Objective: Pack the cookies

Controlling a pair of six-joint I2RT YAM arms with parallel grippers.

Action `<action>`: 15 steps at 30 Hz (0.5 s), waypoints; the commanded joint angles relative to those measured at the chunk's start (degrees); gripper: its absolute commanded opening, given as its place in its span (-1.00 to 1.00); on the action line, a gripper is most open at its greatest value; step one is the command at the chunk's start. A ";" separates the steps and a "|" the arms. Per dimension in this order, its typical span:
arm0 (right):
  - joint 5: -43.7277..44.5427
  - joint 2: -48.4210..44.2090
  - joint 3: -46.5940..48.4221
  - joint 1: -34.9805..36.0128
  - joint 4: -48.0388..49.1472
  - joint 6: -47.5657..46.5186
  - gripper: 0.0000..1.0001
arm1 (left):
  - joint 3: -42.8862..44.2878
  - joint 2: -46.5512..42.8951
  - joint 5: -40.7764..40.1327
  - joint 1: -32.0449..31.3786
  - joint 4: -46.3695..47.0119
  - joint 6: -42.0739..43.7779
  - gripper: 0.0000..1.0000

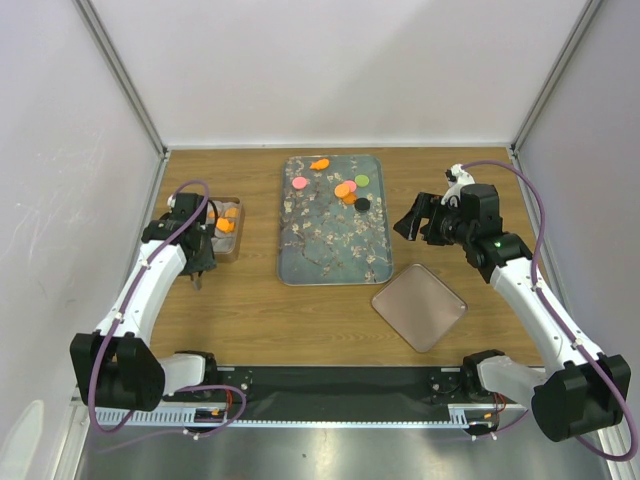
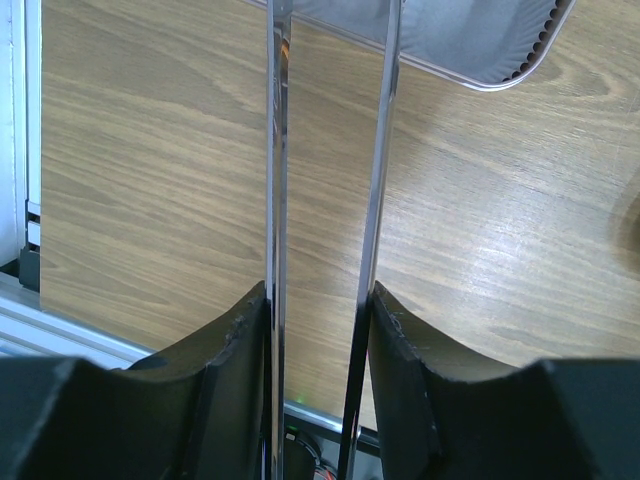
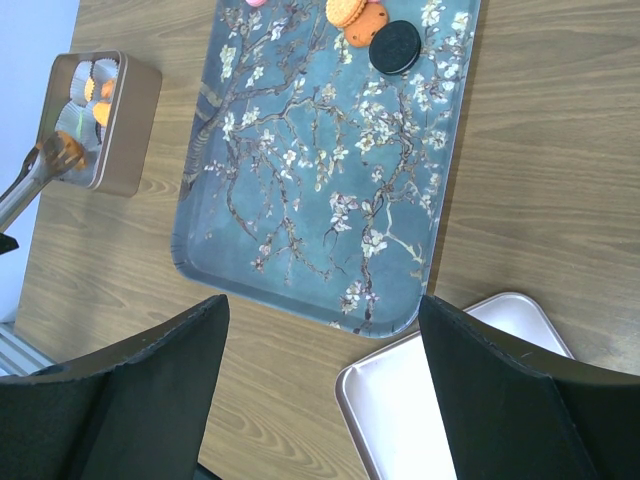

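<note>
**Ana:** While the tongs (image 3: 25,190) grip that orange cookie (image 3: 60,150) at their tips, what matters most?

**Ben:** A steady squeeze. The left gripper (image 2: 320,300) has its fingers pressed against the outsides of both blades, so any slackening lets the piece fall. It hangs over the tin (image 3: 138,115). I cannot tell from these views whether it is over a cup or just short of one.

**Ana:** So line it up first?

**Ben:** I would. Carry it over one of the paper cups (image 3: 72,118) that looks free, and keep the tips off the tin's wall. Go down low, then ease the squeeze a little. Dropping it from a height could make it bounce out or land on the orange ones already inside.

**Ana:** And the other arm?

**Ben:** The right gripper (image 1: 413,220) has its fingers spread wide with nothing between them. It hovers over the table (image 1: 250,310), just right of the tray (image 1: 330,250) and beyond the lid (image 1: 418,306). It is best left there, out of the way.

**Ana:** How much is left?

**Ben:** The other cookies (image 1: 345,189) sit at the far end of the tray: an orange fish shape, plus pink, green, orange and black rounds. The orange and black ones touch, so the blades should close on one edge only.
</note>
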 commanded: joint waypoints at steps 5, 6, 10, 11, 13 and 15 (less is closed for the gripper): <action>-0.37 -1.41 0.19 0.11 1.41 -0.16 0.67 | 0.14 -0.67 0.09 0.58 0.79 1.02 -0.06; -0.37 -1.24 0.19 0.11 1.32 -0.25 0.67 | 0.15 -0.85 0.01 0.58 0.62 1.02 -0.05; -0.28 -1.59 0.19 0.02 1.41 -0.25 0.67 | 0.23 -1.11 0.09 0.58 0.53 1.02 -0.02; -0.28 -1.33 0.19 0.02 1.32 -0.16 0.67 | 0.32 -1.20 0.09 0.58 0.62 1.02 -0.03; -0.28 -1.32 0.19 0.02 1.32 -0.25 0.67 | 0.32 -1.20 0.18 0.58 0.44 1.02 -0.02; -0.28 -1.41 0.19 0.02 1.41 -0.25 0.68 | 0.58 -1.29 0.18 0.58 0.35 1.02 -0.02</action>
